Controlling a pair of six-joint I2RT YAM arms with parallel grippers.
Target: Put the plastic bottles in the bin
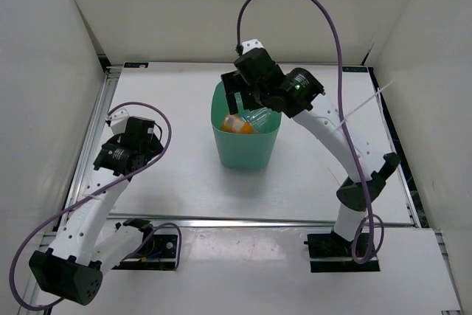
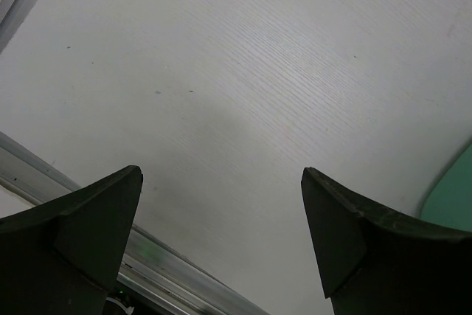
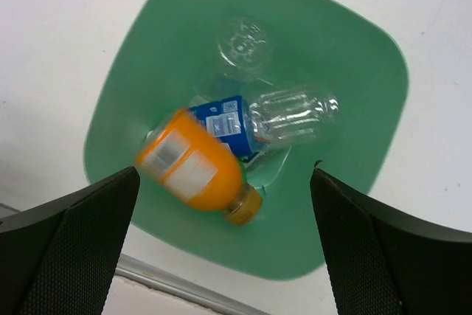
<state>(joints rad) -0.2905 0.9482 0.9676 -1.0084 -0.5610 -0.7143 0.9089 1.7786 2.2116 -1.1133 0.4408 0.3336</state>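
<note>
The right gripper [image 3: 225, 173] was held wide open above the bin [image 3: 369, 71], with nothing gripped. The left gripper [image 2: 220, 173], also spread and empty, was poised over the table [image 2: 258, 71]. In the bin an orange bottle [image 3: 195, 167], a blue-labelled clear bottle [image 3: 287, 116] and another clear bottle [image 3: 240, 42] were seen; no others could be made out. The rim might be caught by a low finger on withdrawal, and the bin tipped. The table was white and faintly grained, edged by a metal rail [image 2: 169, 263] and enclosed by white walls [image 1: 221, 5].
</note>
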